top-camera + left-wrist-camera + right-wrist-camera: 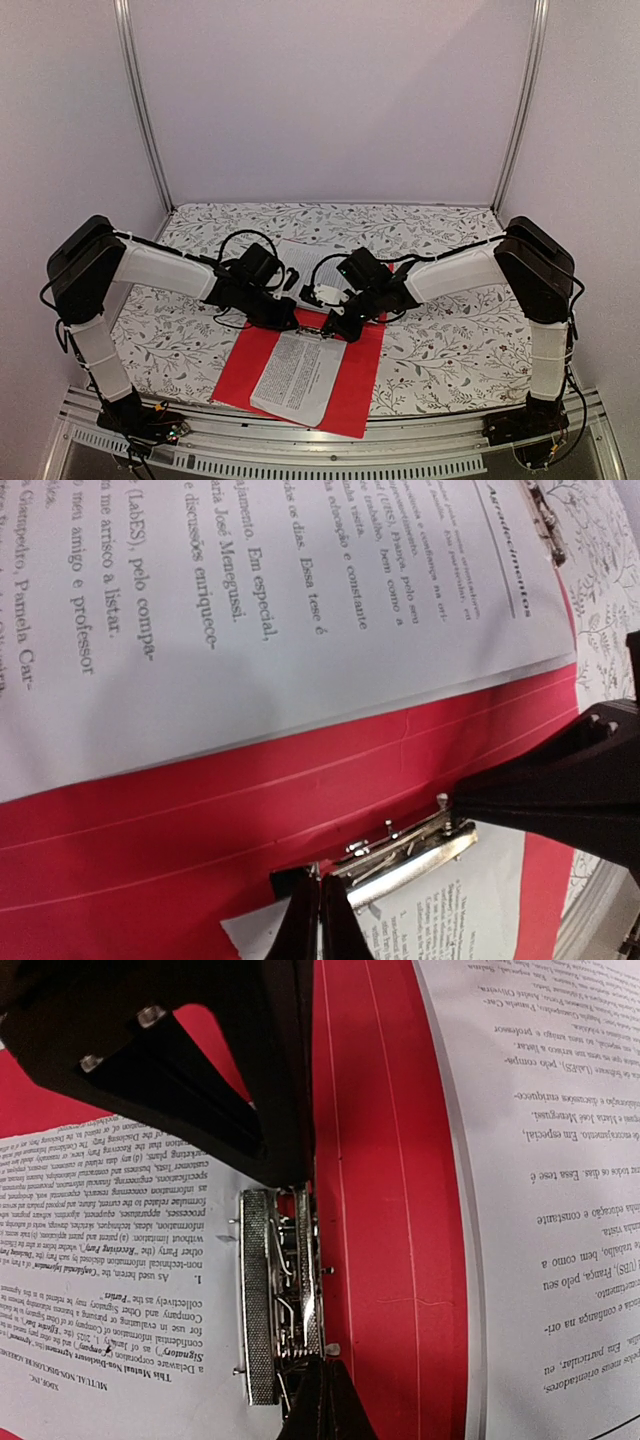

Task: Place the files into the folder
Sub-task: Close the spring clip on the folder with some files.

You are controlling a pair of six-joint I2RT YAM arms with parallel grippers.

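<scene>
Near edge: arm bases, left and right, on the rail. Table (450, 330) has a leaf-patterned cover.

Folder (355, 385), red, lies open and flat on the near middle of the table, slightly skewed. Near sheet (300, 375) of printed text lies on the folder, inside its outline. Red shows on both sides of the sheet.

Metal clip (272, 1300) sits near the folder's middle. Its ribbed plate lies over the far edge of the near sheet.

Left gripper (320, 922): fingers pressed together, tips at one end of the clip. Right gripper (318, 1405): fingers likewise pressed together, tips touching the opposite end of the clip, by the spring. Cannot tell whether either tip pinches a part of the clip. Neither gripper has hold of a sheet. From above, the two grippers meet nearly tip to tip over the folder's middle.

Far sheet (300, 610), also printed, lies beyond the clip. Its near edge overlaps the folder's red margin, and the rest is on the folder's far half behind the grippers.
</scene>
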